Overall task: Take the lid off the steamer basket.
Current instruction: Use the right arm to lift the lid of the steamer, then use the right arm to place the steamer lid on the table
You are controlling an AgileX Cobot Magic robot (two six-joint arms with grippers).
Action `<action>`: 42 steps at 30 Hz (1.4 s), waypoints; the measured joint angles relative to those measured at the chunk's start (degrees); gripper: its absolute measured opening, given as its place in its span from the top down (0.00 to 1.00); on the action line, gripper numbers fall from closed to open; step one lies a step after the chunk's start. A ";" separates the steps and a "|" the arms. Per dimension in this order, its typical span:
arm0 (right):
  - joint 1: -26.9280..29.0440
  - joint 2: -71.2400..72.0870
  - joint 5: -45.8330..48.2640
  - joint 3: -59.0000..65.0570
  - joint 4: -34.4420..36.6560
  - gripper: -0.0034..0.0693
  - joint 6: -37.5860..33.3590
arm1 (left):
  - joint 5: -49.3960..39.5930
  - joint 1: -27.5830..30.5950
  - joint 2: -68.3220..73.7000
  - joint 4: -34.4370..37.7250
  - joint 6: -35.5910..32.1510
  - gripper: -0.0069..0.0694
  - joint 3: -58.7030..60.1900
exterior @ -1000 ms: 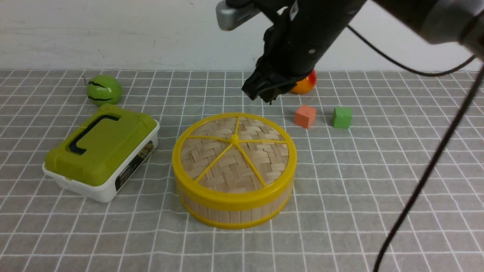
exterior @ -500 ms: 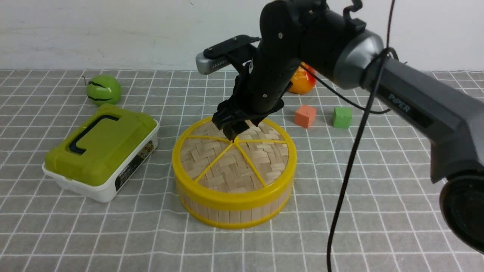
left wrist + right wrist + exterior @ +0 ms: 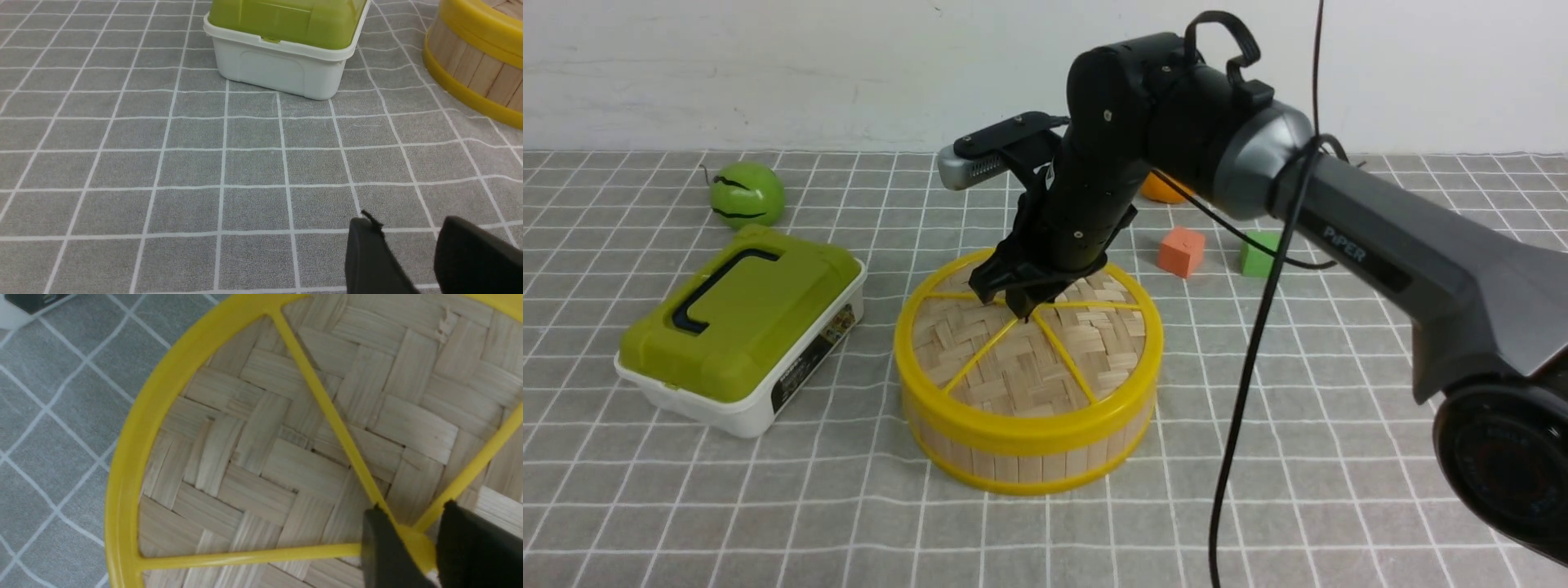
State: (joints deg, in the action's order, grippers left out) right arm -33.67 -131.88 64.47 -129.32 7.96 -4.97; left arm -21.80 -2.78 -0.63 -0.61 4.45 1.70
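Nearer than the steamer basket (image 3: 1021, 457), the left tool (image 3: 408, 228) is held low over the grey gridded table (image 3: 1258, 490), its fingers parted and nothing caught between them. On the basket the lid (image 3: 1005, 367) is seated flat, its yellow rim covering the basket's top. At the lid's middle the right tool (image 3: 1018, 304) is lowered, with its fingers set on either side of the central knob (image 3: 414, 541); whether the knob is squeezed cannot be told. Left of the basket, near it but apart, a white box with a green lid (image 3: 743, 327) is seen. Beyond the basket to the right, an orange cube (image 3: 1181, 251) and a partly hidden green cube (image 3: 1256, 257) are placed. Farthest back, a green fruit (image 3: 747, 193) is seen beyond the basket's left, and an orange fruit (image 3: 1160, 189) is largely hidden behind the right arm.
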 joint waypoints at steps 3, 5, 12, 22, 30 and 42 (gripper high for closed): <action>0.00 0.00 0.00 -0.06 0.19 0.85 0.00 | 0.00 0.00 0.00 0.00 0.00 0.60 0.00; 0.00 0.14 0.00 -0.06 0.24 0.85 0.00 | 0.00 0.00 0.00 0.00 0.00 0.60 0.00; 0.00 2.18 2.81 -4.54 -0.76 0.85 0.00 | 0.00 0.00 0.00 0.00 0.00 0.60 0.00; 0.35 15.51 7.60 -8.28 -10.66 0.85 -2.44 | 0.06 0.00 0.00 0.00 0.00 0.60 0.00; 6.91 32.23 7.63 17.75 -12.26 0.85 -2.51 | 0.06 0.00 0.00 0.00 0.00 0.60 0.00; 21.74 36.17 -17.23 54.02 -9.42 0.85 0.08 | 0.06 0.00 0.00 0.00 0.00 0.60 0.00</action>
State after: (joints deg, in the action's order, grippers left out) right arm -11.93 -95.71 47.23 -75.30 -1.47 -4.89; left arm -21.75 -2.78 -0.63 -0.61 4.45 1.70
